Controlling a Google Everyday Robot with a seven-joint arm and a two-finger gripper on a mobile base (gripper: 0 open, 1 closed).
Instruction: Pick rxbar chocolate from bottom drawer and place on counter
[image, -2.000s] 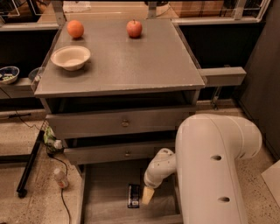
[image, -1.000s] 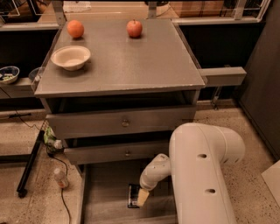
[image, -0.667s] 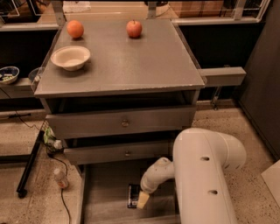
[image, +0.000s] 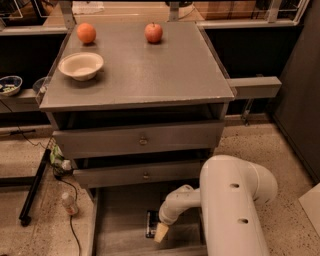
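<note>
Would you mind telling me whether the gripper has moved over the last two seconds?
Yes. The gripper has moved left inside the bottom drawer, closer to the line below the middle drawer's knob, and is now right beside the rxbar chocolate.

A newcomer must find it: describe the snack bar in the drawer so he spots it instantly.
Below the grey counter, look into the open bottom drawer. The rxbar chocolate lies flat inside, beside the gripper. It is the only small dark rectangle against the pale grey.

No lettering can be read, not even on the rxbar chocolate (image: 150, 223). The gripper (image: 161, 232) hangs just beside it in the bottom drawer (image: 120, 222).
</note>
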